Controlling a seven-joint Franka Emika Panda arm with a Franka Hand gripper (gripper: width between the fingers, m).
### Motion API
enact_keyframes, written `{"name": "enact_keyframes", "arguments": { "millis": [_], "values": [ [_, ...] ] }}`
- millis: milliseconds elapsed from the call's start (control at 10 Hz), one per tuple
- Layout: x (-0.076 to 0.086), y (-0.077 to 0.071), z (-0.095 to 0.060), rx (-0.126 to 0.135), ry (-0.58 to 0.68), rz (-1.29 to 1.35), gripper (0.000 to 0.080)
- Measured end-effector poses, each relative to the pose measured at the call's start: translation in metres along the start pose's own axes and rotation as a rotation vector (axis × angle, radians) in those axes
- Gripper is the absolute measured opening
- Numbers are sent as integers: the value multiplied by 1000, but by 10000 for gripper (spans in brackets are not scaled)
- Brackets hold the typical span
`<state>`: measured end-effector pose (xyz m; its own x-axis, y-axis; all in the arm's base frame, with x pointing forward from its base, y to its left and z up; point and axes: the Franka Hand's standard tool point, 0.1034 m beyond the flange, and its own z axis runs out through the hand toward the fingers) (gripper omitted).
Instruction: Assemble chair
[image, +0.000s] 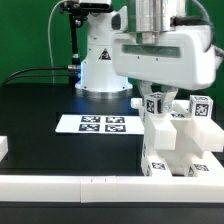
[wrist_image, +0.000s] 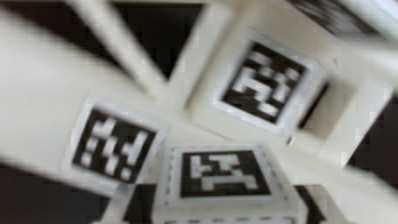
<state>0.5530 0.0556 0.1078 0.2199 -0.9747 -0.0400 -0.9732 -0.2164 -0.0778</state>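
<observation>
White chair (wrist_image: 267, 130) parts fill the blurred close-up, lying tilted against a dark background. Three square black-and-white tags (wrist_image: 270, 82) show on separate faces, one large, two lower ones side by side.

Chunky white tagged chair (image: 172, 135), partly assembled, on black table's front-right edge; wrist view prob. blurred.

The exterior view is evenly and brightly lit; white glare is seen on the chair (image: 172, 140). The wrist view is heavily blurred.
</observation>
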Motion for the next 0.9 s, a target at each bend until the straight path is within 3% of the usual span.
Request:
{"name": "enact_keyframes", "arguments": {
  "millis": [500,700,800,900],
  "values": [
    [2,2,2,4,-12,315,264],
    [2,2,3,1,-13,252,271],
    [0,2,3,-12,-19,212,490],
    [0,1,1,-21,-22,38,490]
  ]
}}
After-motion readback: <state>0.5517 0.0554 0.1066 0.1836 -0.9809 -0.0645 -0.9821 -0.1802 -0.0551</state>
